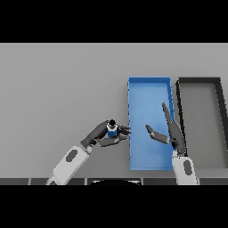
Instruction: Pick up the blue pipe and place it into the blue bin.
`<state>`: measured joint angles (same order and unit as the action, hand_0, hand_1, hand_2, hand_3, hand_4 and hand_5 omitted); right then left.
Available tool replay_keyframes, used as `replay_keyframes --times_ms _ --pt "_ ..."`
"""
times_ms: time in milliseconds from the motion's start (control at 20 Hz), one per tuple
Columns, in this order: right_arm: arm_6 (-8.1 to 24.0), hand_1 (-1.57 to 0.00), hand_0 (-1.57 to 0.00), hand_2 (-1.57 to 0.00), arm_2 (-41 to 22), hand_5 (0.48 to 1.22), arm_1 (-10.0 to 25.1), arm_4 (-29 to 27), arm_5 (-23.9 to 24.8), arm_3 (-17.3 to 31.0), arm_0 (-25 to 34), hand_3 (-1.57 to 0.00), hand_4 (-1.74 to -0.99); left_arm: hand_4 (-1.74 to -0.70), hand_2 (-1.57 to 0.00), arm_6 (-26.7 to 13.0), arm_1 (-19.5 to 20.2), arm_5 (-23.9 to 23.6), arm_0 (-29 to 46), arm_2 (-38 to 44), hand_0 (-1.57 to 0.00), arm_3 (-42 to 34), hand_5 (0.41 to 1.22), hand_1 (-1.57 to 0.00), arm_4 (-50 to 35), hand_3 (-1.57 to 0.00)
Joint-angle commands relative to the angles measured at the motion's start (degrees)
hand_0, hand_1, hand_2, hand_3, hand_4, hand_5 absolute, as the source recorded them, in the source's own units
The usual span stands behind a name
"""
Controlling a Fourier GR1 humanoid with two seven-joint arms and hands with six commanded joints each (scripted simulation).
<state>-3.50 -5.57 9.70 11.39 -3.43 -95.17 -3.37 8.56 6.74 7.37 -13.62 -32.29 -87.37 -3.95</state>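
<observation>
The blue pipe (pixel 112 130) is a short blue cylinder with a dark end, held upright just left of the blue bin (pixel 149 84). My left hand (pixel 100 133) is shut on it, fingers and thumb curled round its sides, fingertips reaching the bin's left wall. The blue bin is a long rectangular tray at centre right. My right hand (pixel 171 131) hovers over the bin's right half with fingers straight and thumb spread toward the left, holding nothing.
A dark grey bin (pixel 200 81) of the same shape stands right beside the blue bin, on its right. The grey table (pixel 58 89) stretches to the left and behind.
</observation>
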Motion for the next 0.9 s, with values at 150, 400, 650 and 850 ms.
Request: replay_keyframes --times_ms 150,400,650,850 --pt "-0.3 0.0 0.0 0.0 0.5 0.571 0.4 0.0 0.1 0.4 0.2 0.0 -1.123 -1.47 -1.57 -3.6 -0.6 1.5 -1.0 0.1 -1.57 -2.1 1.219 -1.57 0.1 -1.57" --pt "0.6 0.0 0.0 0.0 0.3 0.578 1.7 -0.8 -2.1 1.3 2.6 0.0 -1.121 -1.47 -1.57 -4.8 -1.5 3.2 -0.7 0.2 -1.57 -2.5 1.22 -1.57 0.9 -1.57" --pt "-0.7 0.0 0.0 0.0 0.9 0.577 3.8 -2.4 -5.2 3.6 5.2 0.0 -1.191 -1.47 -1.57 -3.8 -1.2 4.5 0.5 1.4 -1.57 -2.8 1.22 -1.57 1.8 -1.57" --pt "-5.9 -0.02 0.0 -0.03 2.8 0.579 3.7 -11.5 -10.5 1.1 6.5 0.0 -1.172 -1.47 -1.57 -4.1 -2.0 5.1 1.0 1.6 -1.57 -3.0 1.221 -1.57 3.0 -1.57"
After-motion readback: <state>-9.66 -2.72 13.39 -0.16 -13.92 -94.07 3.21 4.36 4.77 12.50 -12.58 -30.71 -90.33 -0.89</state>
